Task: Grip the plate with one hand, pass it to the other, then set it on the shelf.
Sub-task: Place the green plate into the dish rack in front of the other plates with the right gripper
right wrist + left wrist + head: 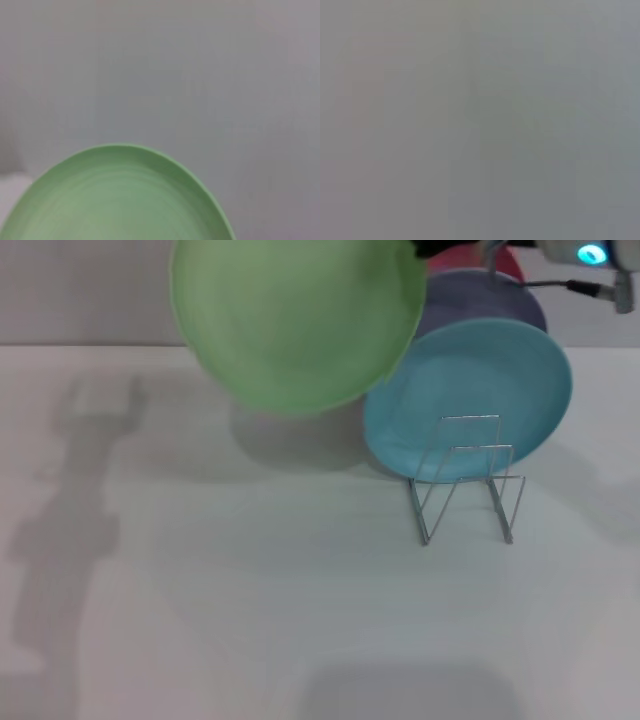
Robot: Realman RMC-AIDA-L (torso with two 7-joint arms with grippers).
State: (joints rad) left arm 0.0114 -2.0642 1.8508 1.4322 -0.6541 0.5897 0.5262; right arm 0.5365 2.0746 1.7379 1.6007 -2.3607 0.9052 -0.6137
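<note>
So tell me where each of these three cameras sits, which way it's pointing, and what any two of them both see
Head view: from the robot's head, looking forward and down at the table; the light green plate is raised beside the wire rack holding the turquoise plate; the right arm shows at the top corner.
Left wrist view: on the left wrist, showing only blank grey; no body part visible.
Right wrist view: on the right wrist, looking over the light green plate; no fingers visible.
Shared: head and right wrist views both show the light green plate.

Turquoise plate [470, 395] upright on white table [250, 600], lavender plate [490, 300] behind (red one [470, 265] farther back)
</note>
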